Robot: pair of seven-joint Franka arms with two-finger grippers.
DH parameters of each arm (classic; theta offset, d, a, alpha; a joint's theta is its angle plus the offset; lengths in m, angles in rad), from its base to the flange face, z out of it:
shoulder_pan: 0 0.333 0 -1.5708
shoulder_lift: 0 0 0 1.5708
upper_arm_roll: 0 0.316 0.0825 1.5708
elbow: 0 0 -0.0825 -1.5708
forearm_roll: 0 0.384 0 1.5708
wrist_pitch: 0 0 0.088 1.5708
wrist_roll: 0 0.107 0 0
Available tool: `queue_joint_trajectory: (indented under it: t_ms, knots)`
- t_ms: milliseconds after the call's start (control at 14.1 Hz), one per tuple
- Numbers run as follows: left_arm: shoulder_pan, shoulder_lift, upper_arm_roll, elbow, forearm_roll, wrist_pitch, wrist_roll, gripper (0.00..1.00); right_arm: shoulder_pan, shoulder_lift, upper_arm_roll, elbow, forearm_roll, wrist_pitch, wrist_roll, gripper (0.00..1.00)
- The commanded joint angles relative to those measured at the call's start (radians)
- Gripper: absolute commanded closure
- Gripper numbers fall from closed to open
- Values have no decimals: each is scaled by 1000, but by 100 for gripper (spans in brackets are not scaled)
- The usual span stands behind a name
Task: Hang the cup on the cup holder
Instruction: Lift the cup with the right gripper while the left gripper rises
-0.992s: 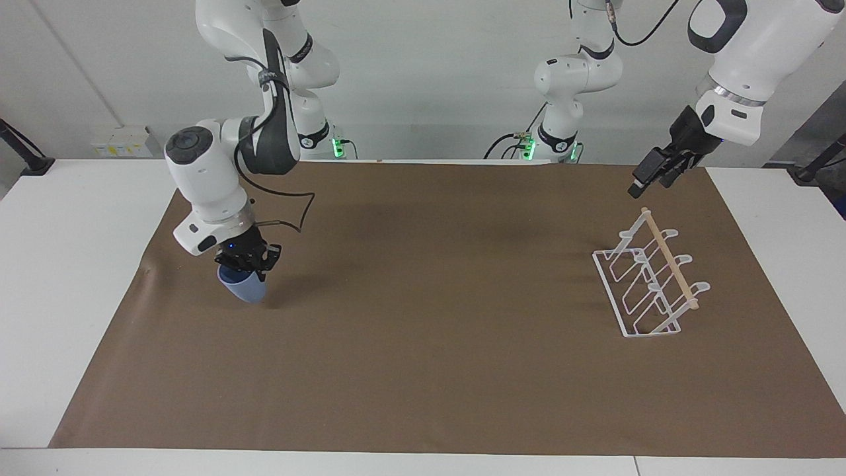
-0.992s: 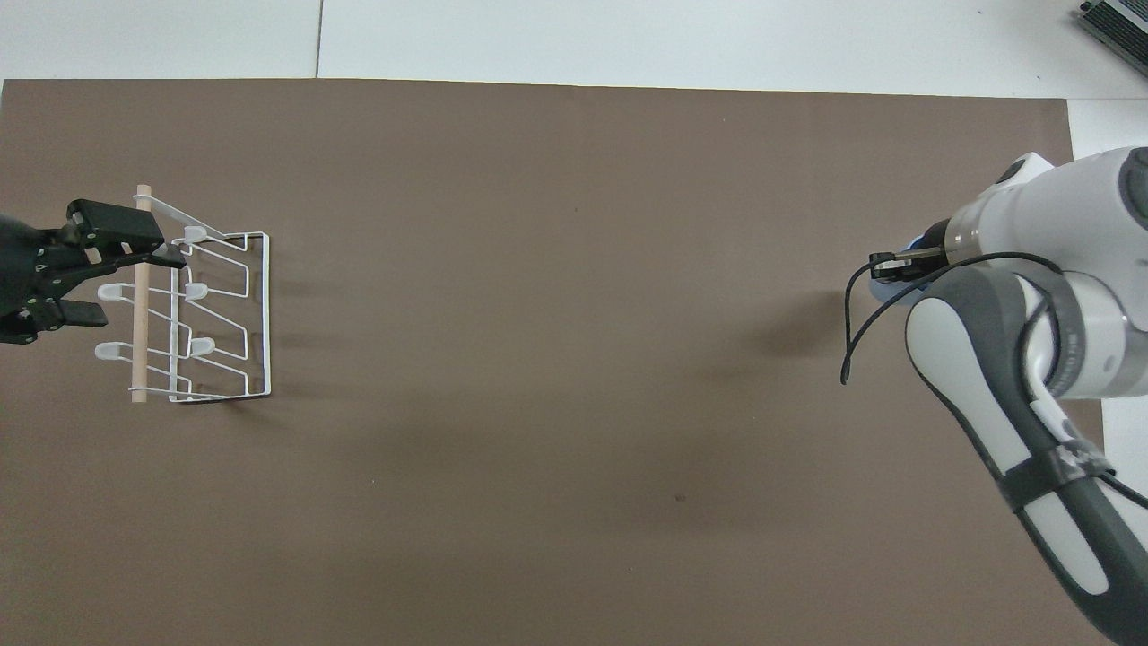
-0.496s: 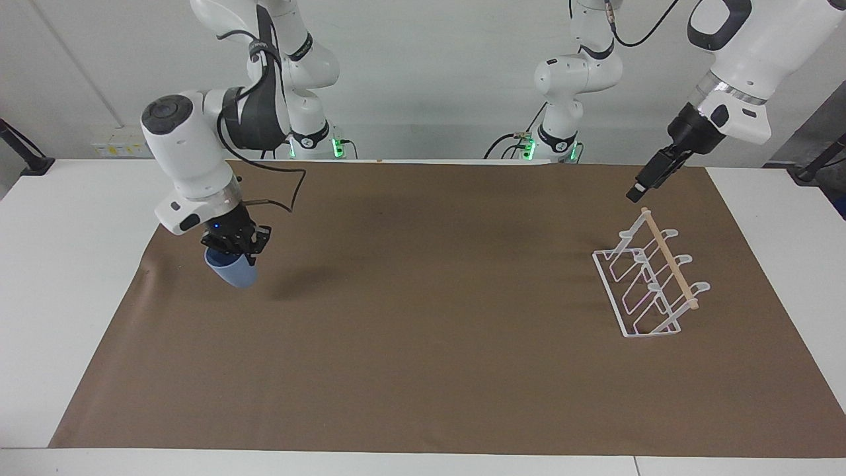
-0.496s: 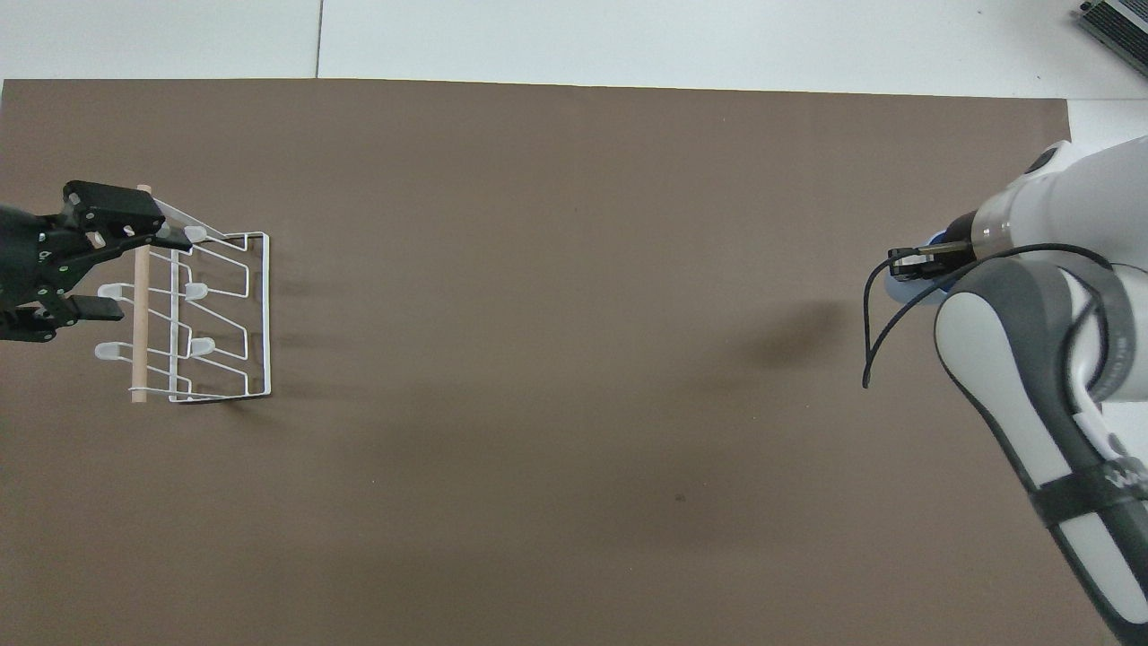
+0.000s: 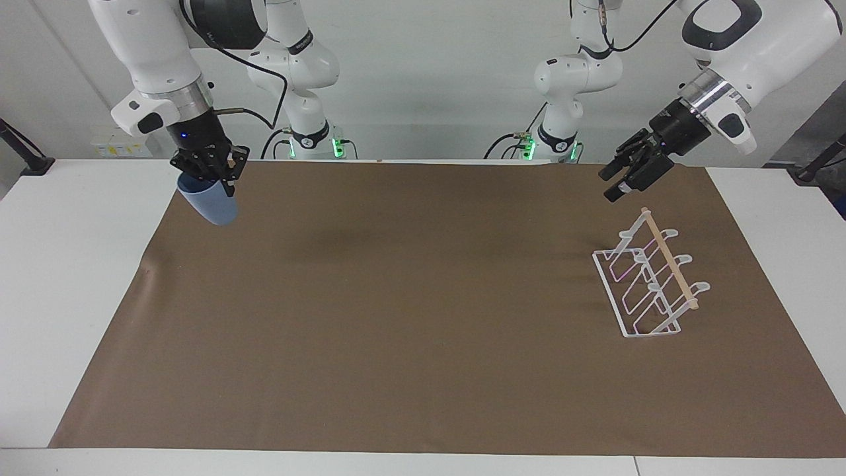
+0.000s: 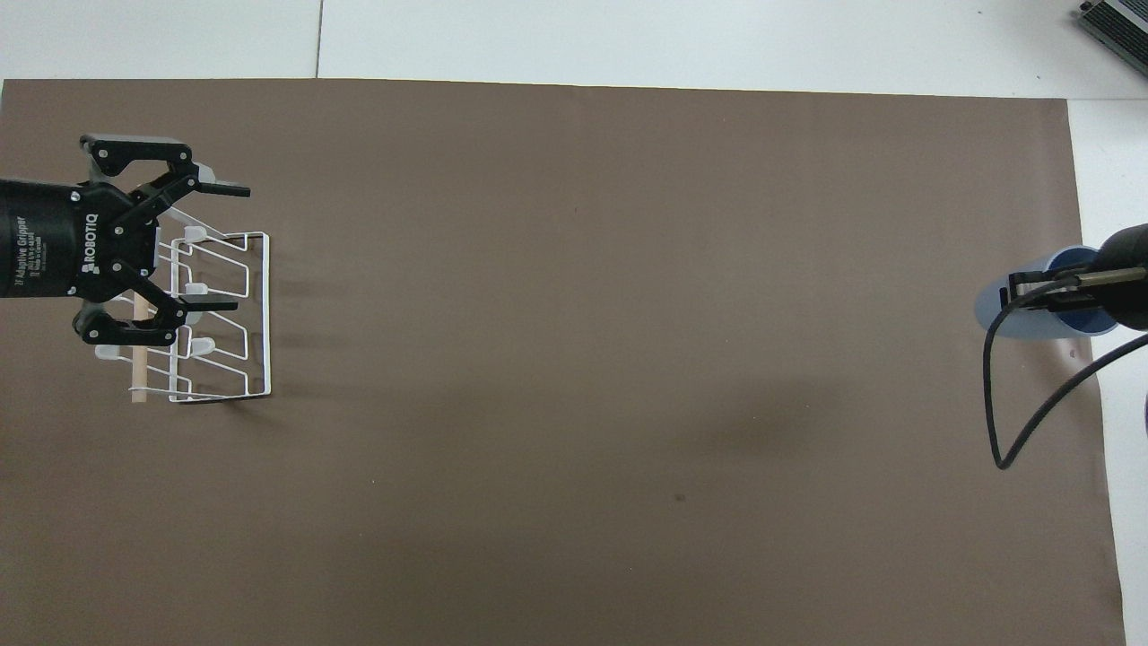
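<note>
right pincer [image 5: 210,173]: clenched on the rim of the cup [image 5: 209,201], now raised well clear of the counter [image 5: 59,264], higher than a second ago and shifted toward the mat's edge at its own arm's end
cup: hangs tilted just under the right pincer, over the brown mat [image 5: 410,317], no longer low near the surface
left pincer [image 5: 618,183]: released, fingers spread wide, hovering above the cup holder [image 5: 651,283]; it has turned since a second ago
cup holder: on the mat below the left pincer, unmoved, wooden bar [image 5: 669,258] on top
</note>
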Motion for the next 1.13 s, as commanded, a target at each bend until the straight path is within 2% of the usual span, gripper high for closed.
queue_joint_trajectory:
  t_ms: [0,283,567,850,1063]
  knots:
    - [-1,-33,7,-35,-74,-6,-40,0,-13,-13,7,-11,13,-13,-19,100]
    - [-19,-36,7,-33,-70,-37,-45,0,-6,-19,11,-28,24,-10,-25,100]
    - [-18,-38,0,-33,-78,-31,-104,0,6,-26,22,-43,167,7,-39,100]
    - [-30,-38,-8,-33,-79,-32,-208,0,100,-29,39,-43,243,29,-22,100]
    - [-36,-38,-17,-35,-90,-31,-235,0,196,-32,48,-43,270,50,114,100]
